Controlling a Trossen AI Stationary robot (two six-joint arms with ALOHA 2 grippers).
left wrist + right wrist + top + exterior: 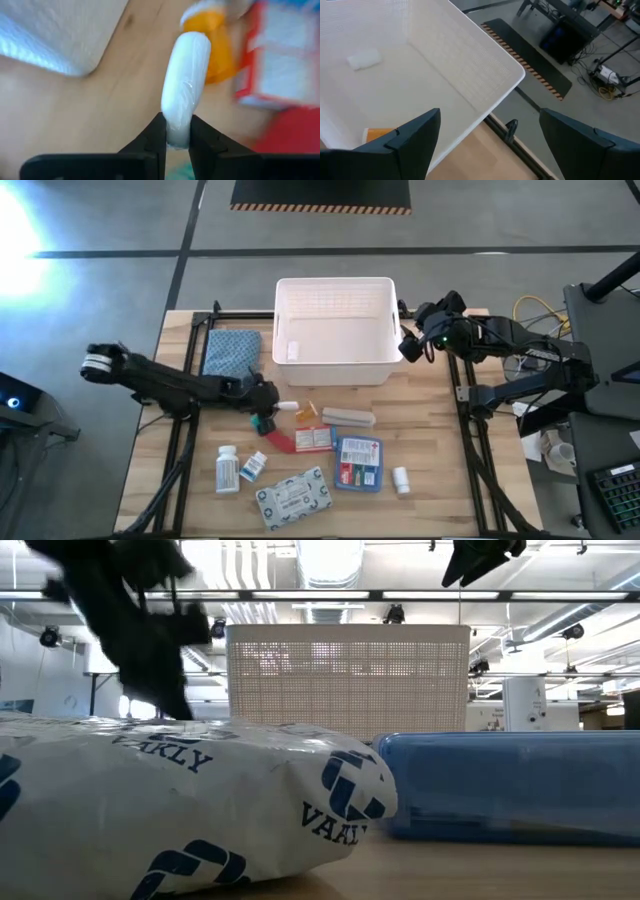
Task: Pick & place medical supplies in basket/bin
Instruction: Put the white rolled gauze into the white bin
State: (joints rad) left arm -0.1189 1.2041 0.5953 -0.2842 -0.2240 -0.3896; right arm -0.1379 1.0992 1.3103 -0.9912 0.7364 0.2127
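The left gripper (177, 137) pinches the end of a white tube (184, 85) between its dark fingers (152, 137), near the table's middle, just in front of the white bin (335, 365) — beside an orange bottle with a white cap. The right gripper (487, 135) hangs spread wide over the bin's right rim. At the front edge lies a white pack (170, 805) printed "VAAKLY", beside a blue packet (510, 785).

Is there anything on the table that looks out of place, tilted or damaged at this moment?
Nothing looks spilled or damaged. The supplies lie loosely scattered in front of the bin, some askew, such as the patterned pack, and one white bottle lies apart from the rest. The left gripper is pinching a white tube; the right gripper waits open above the bin's corner.
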